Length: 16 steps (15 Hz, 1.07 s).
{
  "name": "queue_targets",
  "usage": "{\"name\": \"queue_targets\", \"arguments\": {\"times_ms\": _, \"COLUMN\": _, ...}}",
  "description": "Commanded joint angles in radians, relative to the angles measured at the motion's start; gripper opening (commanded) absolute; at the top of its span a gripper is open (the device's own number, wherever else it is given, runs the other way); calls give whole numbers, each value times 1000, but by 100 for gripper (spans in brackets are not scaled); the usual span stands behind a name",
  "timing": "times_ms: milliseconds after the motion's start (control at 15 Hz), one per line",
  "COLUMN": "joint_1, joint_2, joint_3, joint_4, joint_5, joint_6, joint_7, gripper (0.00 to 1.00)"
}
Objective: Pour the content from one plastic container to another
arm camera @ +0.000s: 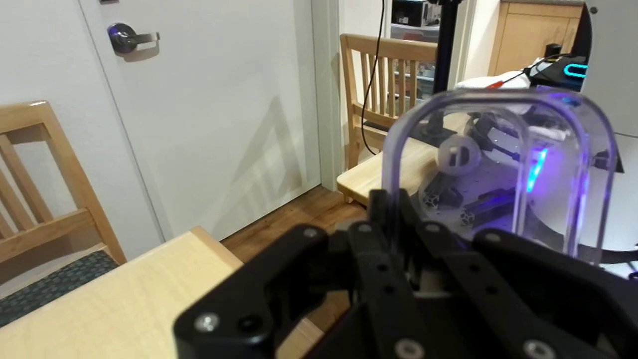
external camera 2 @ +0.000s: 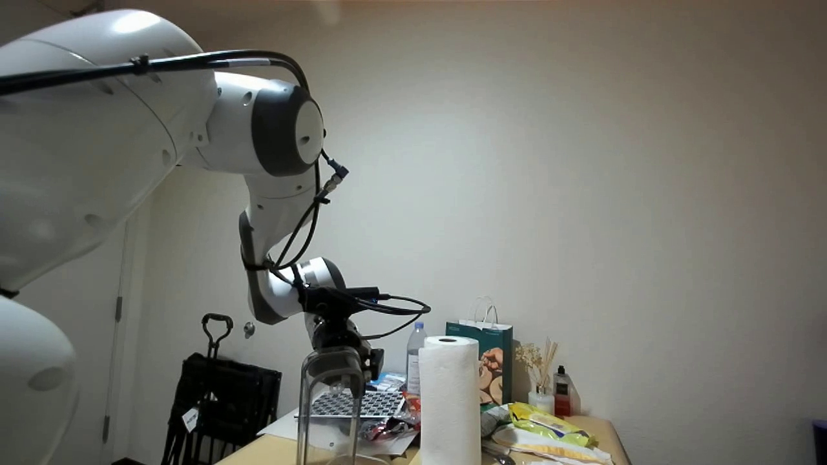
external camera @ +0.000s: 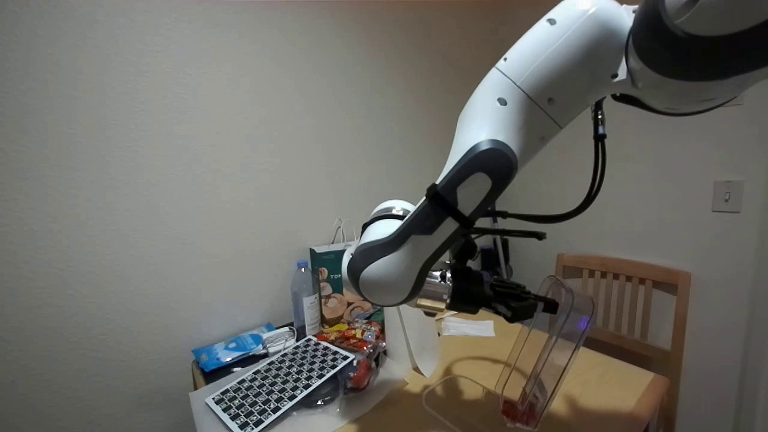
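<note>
A tall clear plastic container hangs over the table in an exterior view, leaning with its upper end toward the chair. Something red shows at its lower end; whether all of it lies inside is hard to tell. My gripper is shut on the container's wall near the upper end. In the wrist view the rounded rim of the container stands to the right, and its left wall runs between the fingertips of the gripper. The container is cut off at the bottom in an exterior view. The other plastic container is out of view.
On the wooden table stand a paper towel roll, a green paper bag and a bottle. A checkered board lies by snack packets. A cable curves below the arm. A chair stands behind.
</note>
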Motion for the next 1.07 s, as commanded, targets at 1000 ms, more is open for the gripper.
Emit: {"name": "queue_targets", "arguments": {"times_ms": 1000, "joint_1": 156, "joint_2": 123, "joint_3": 18, "joint_4": 101, "joint_5": -465, "joint_6": -196, "joint_7": -35, "gripper": 5}}
